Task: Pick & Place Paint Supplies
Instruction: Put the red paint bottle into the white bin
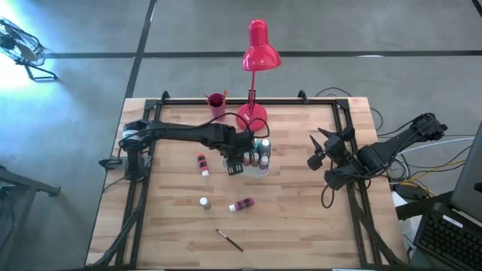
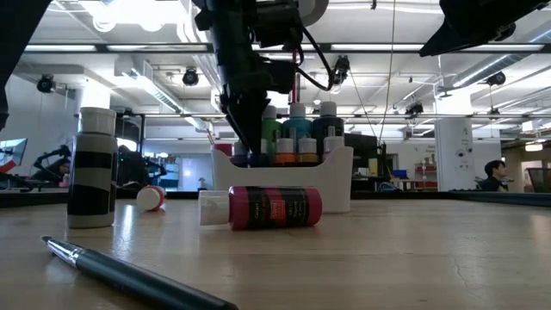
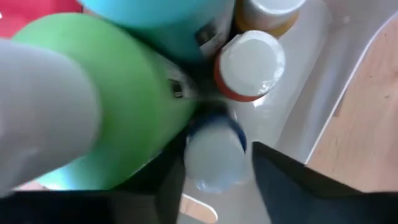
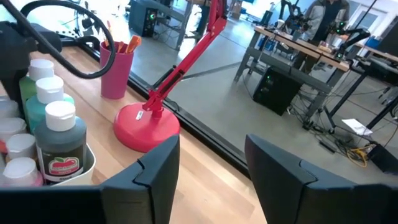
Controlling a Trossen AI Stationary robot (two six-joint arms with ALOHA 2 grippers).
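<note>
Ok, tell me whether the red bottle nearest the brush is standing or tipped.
Tipped: the red bottle lies on its side on the table, cap pointing sideways.

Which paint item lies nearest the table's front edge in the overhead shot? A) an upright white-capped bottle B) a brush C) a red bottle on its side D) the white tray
B: the brush lies alone below the tipped red bottle and the upright white-capped bottle, closest to the front edge.
</note>
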